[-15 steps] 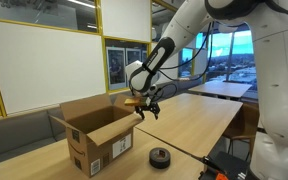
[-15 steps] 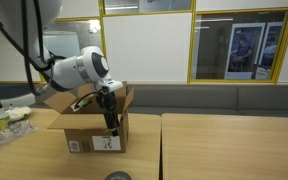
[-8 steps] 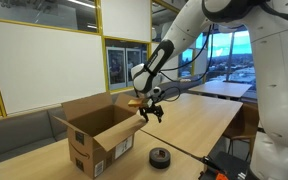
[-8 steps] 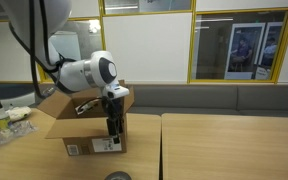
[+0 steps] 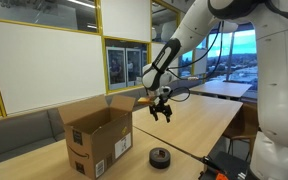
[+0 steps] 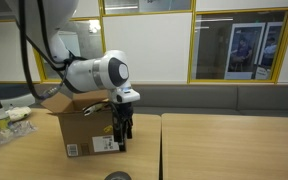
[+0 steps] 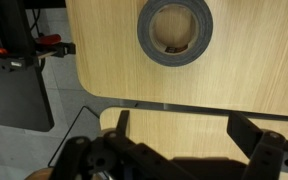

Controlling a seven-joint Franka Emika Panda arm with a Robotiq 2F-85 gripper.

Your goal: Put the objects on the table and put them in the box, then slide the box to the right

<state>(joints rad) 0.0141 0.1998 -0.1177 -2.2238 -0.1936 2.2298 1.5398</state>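
An open cardboard box (image 5: 96,142) stands on the wooden table in both exterior views. My gripper (image 5: 162,113) hangs open and empty in the air just past the box's open flap, seen too in an exterior view (image 6: 123,132). A grey roll of tape (image 5: 160,157) lies flat on the table near the front edge. In the wrist view the tape roll (image 7: 175,30) lies on the table ahead of my open fingers (image 7: 176,128). Only its top edge shows in an exterior view (image 6: 117,177).
A seam (image 7: 164,104) runs between two wooden tables. Black equipment with red clamps (image 5: 224,167) stands off the table edge. A bench (image 6: 214,98) and glass walls lie behind. Clutter (image 6: 6,118) sits on the same table as the box.
My gripper has moved away from over the box, out past its flap and toward the open table. The box flap by the gripper now hangs down against the box's side.
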